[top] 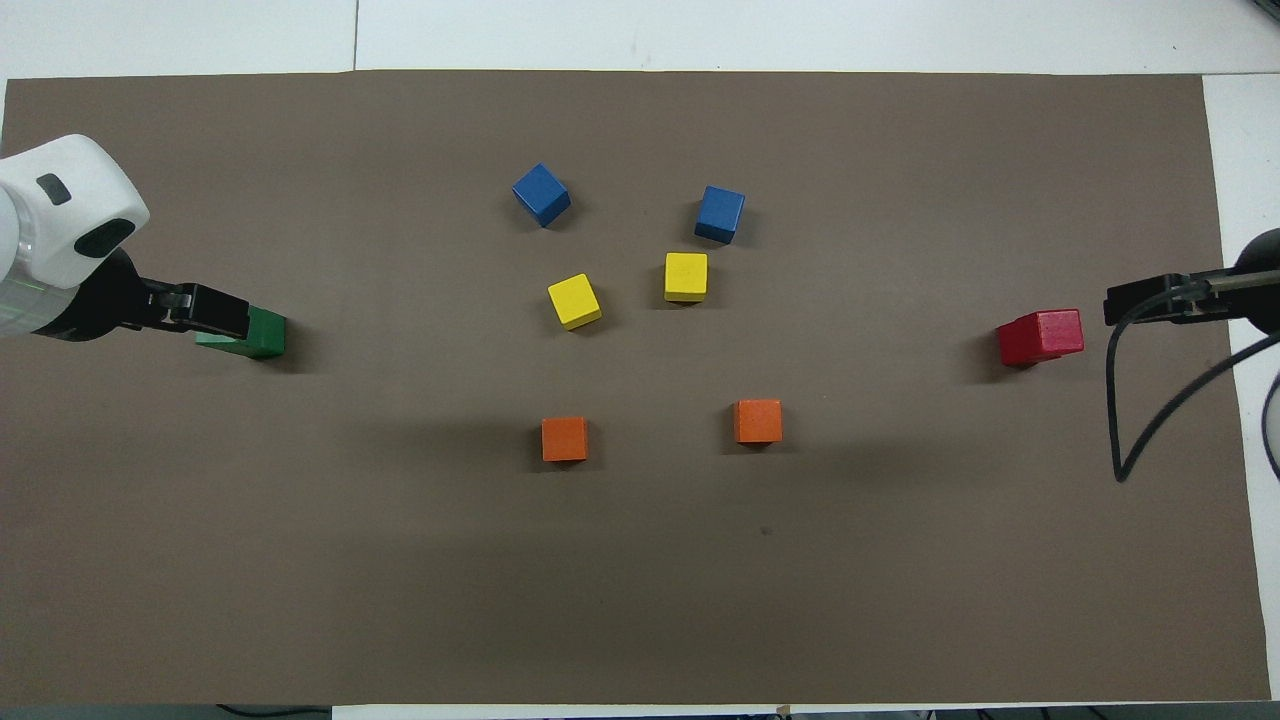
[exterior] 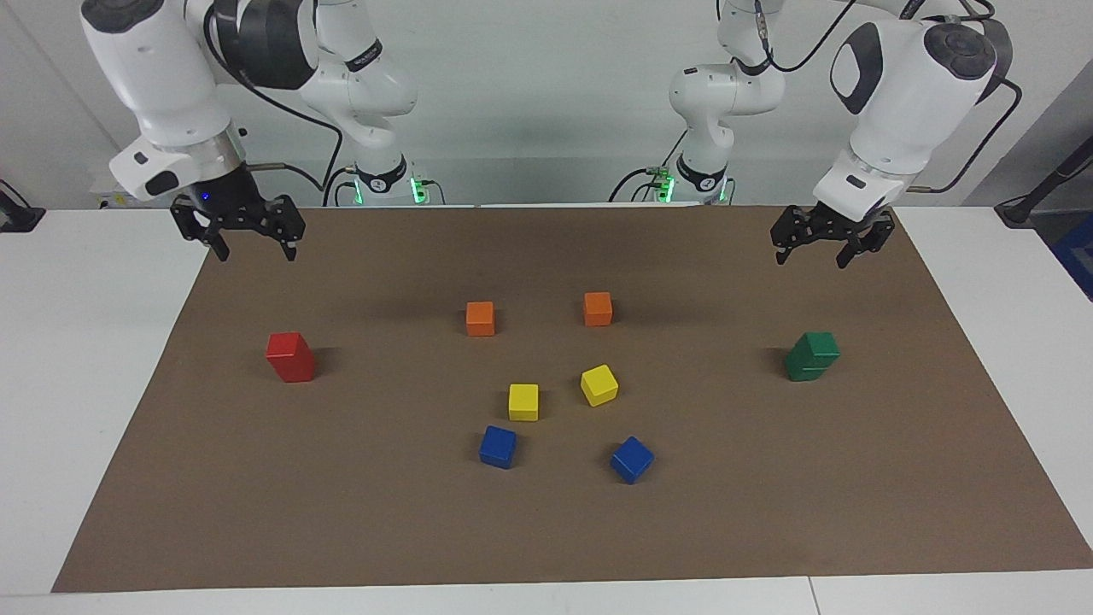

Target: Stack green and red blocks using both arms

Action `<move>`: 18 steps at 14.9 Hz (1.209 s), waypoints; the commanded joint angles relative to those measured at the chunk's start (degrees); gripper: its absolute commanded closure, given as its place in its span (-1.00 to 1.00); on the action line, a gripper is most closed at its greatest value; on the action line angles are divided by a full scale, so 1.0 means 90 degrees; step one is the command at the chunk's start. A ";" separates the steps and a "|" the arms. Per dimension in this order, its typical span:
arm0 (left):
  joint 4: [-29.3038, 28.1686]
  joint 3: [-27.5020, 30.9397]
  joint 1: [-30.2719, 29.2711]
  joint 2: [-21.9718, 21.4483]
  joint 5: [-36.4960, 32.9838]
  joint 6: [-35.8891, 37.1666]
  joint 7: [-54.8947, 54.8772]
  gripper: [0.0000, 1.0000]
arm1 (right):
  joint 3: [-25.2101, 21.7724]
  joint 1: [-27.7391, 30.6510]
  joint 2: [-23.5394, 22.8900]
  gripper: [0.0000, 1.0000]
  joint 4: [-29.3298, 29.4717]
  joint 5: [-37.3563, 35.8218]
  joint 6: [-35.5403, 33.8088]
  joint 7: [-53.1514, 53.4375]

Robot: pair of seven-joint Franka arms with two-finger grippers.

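Note:
Two red blocks stand stacked (exterior: pixel 290 357) on the brown mat toward the right arm's end, also in the overhead view (top: pixel 1040 336). Two green blocks stand stacked (exterior: pixel 811 356) toward the left arm's end, the top one slightly offset; they also show in the overhead view (top: pixel 258 334). My right gripper (exterior: pixel 249 239) hangs open and empty, high over the mat's edge, apart from the red stack; its tip shows in the overhead view (top: pixel 1150 300). My left gripper (exterior: pixel 832 243) hangs open and empty above the mat, apart from the green stack, and shows in the overhead view (top: pixel 222 313).
In the mat's middle lie two orange cubes (exterior: pixel 480 318) (exterior: pixel 598 308), two yellow cubes (exterior: pixel 523 401) (exterior: pixel 599 384) and two blue cubes (exterior: pixel 498 446) (exterior: pixel 631 459). The brown mat (exterior: pixel 341 512) covers most of the white table.

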State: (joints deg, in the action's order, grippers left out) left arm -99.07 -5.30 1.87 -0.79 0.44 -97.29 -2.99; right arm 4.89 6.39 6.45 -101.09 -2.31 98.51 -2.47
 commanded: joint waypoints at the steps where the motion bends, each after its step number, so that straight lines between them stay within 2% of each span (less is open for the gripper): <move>1: 0.0051 -0.0016 0.0066 0.0000 0.0049 -0.0010 0.0030 -1.00 | 0.0111 0.0081 -0.0071 -1.00 0.0370 0.0236 -0.0348 -0.0155; 5: 0.0051 -0.0016 0.0056 0.0000 0.0049 -0.0010 0.0030 -1.00 | 0.0121 0.0081 -0.0385 -1.00 0.0870 0.0374 -0.0965 -0.0048; 18: 0.0041 -0.0016 0.0076 0.0000 0.0049 -0.0010 0.0030 -1.00 | 0.0091 0.0218 -0.0307 -1.00 0.0646 0.0364 -0.0975 0.0411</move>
State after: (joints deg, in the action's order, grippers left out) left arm -99.07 -5.80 2.04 -0.79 0.44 -97.29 -2.99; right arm 5.27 7.32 3.68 -95.39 -0.11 90.21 -0.20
